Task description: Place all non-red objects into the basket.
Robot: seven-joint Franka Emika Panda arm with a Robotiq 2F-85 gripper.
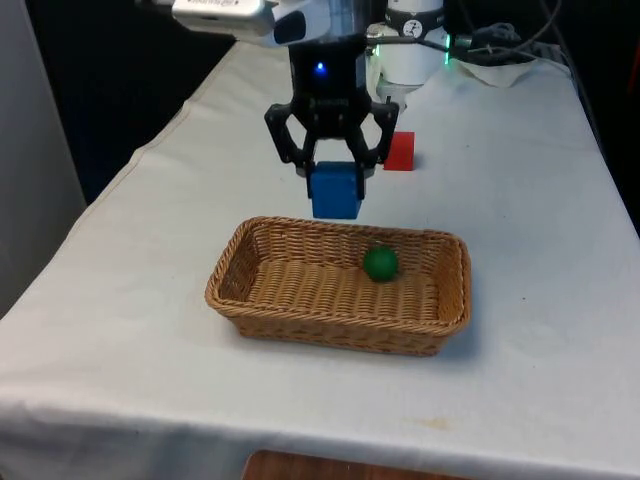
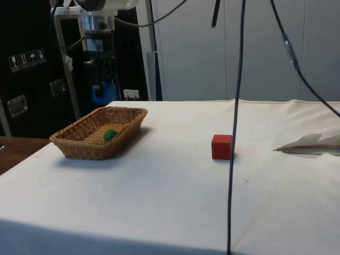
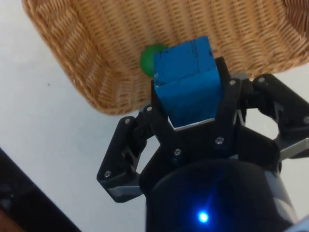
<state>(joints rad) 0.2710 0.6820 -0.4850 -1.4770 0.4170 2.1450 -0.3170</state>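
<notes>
Now clamps the blue cube point(image 1: 335, 190) in the tool point(image 1: 333, 172), raised above the basket; needs lowering into it beside the green ball point(image 1: 380, 263).

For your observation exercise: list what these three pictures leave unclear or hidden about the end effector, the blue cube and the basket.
- Front view: the basket's near wall hides the floor just behind it.
- Front view: the end effector covers the blue cube's gripped sides.
- Side view: the cube sits against dark cabinets, so its height above the basket rim is hard to judge.
- Wrist view: the cube partly hides the green ball.
</notes>
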